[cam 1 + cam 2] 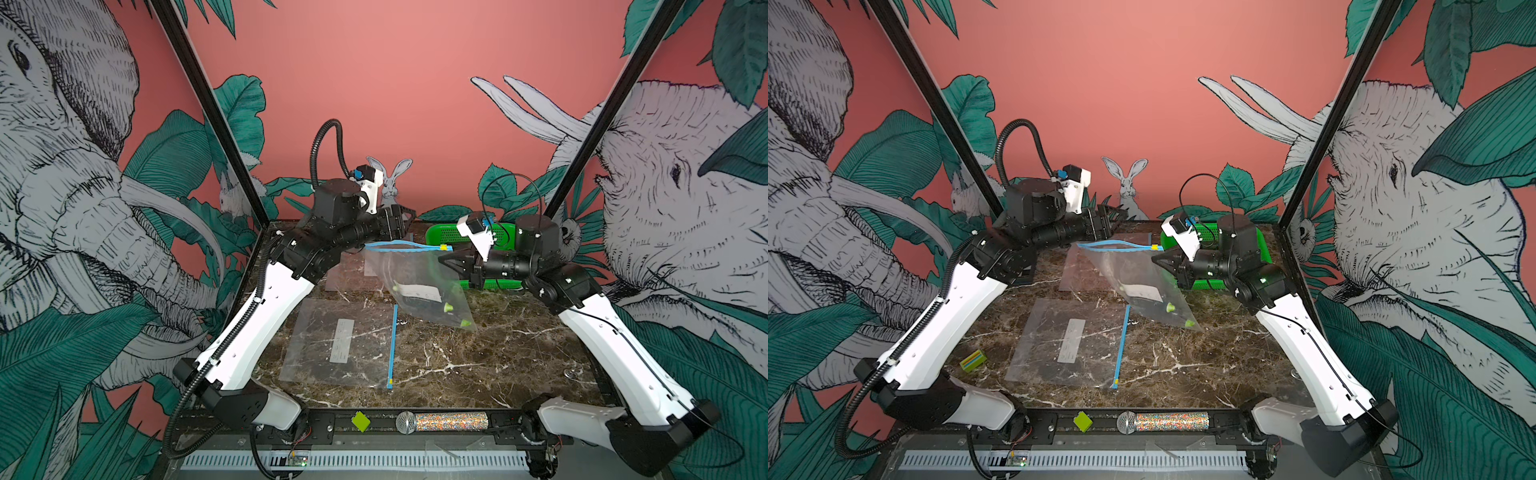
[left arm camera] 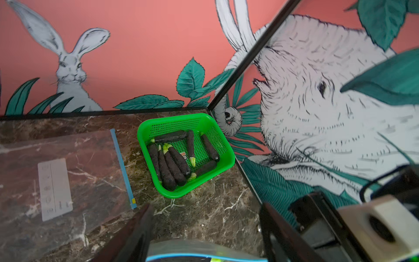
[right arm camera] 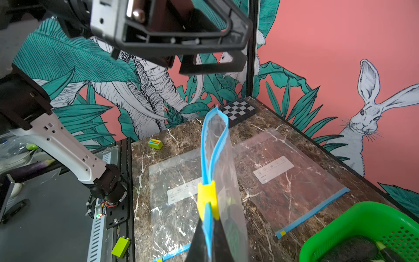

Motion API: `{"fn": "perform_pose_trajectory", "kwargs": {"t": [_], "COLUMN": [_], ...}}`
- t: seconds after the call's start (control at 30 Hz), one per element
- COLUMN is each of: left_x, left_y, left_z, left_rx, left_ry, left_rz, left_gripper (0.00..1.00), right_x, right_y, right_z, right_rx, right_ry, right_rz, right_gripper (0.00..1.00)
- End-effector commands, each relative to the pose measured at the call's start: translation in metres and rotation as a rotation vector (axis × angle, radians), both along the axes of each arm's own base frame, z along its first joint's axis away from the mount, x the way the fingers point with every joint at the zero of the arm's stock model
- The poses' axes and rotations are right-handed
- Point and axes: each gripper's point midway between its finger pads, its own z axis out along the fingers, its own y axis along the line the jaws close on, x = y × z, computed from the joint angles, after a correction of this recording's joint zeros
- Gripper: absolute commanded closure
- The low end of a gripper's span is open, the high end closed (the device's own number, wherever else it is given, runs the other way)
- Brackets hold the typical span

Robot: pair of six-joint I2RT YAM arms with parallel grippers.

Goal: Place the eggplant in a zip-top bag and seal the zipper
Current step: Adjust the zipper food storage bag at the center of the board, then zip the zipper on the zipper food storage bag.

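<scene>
Right gripper (image 3: 208, 238) clamped shut on the blue zipper strip (image 3: 214, 145) of the zip-top bag (image 1: 415, 270), right behind the yellow slider (image 3: 207, 197). The bag hangs tilted from it, mouth gaping past the slider. Eggplants (image 1: 434, 312) sit low inside the bag, below that gripper. Left gripper (image 1: 405, 216) has jaws wide apart, holding nothing, just above the bag's far zipper end. Other eggplants (image 2: 174, 165) lie in the green basket (image 2: 204, 119). Spare bags (image 1: 332, 340) lie flat on the table (image 1: 478, 365).
</scene>
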Motion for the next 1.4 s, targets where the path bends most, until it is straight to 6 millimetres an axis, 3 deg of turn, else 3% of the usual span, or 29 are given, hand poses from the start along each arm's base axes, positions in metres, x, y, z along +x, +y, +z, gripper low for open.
{"fn": "perform_pose_trajectory", "kwargs": {"t": [0.0, 0.3, 0.63, 0.77, 0.87, 1.1, 1.37], "left_x": [-0.027, -0.060, -0.078, -0.078, -0.076, -0.080, -0.069], "left_y": [-0.004, -0.013, -0.030, -0.034, -0.039, -0.045, -0.049], "left_z": [0.011, 0.011, 0.013, 0.004, -0.003, -0.004, -0.014], "left_rx": [0.061, 0.140, 0.178, 0.211, 0.211, 0.167, 0.192], "left_ry": [-0.141, -0.320, -0.466, -0.461, -0.425, -0.427, -0.402], "left_rz": [-0.204, -0.491, -0.758, -0.828, -0.862, -0.935, -0.924], "left_gripper": [0.21, 0.24, 0.22, 0.24, 0.32, 0.41, 0.41], "right_x": [-0.002, 0.009, 0.015, 0.015, 0.017, 0.017, 0.014], "right_y": [-0.004, -0.005, 0.001, 0.002, 0.003, 0.009, 0.019], "right_z": [0.000, 0.000, 0.002, 0.000, 0.000, -0.001, -0.002], "right_rx": [-0.008, -0.042, -0.055, -0.062, -0.060, -0.060, -0.060], "right_ry": [-0.021, 0.042, 0.077, 0.092, 0.091, 0.099, 0.113], "right_rz": [0.012, 0.043, 0.079, 0.092, 0.088, 0.109, 0.141], "right_gripper": [1.00, 1.00, 1.00, 1.00, 1.00, 1.00, 1.00]}}
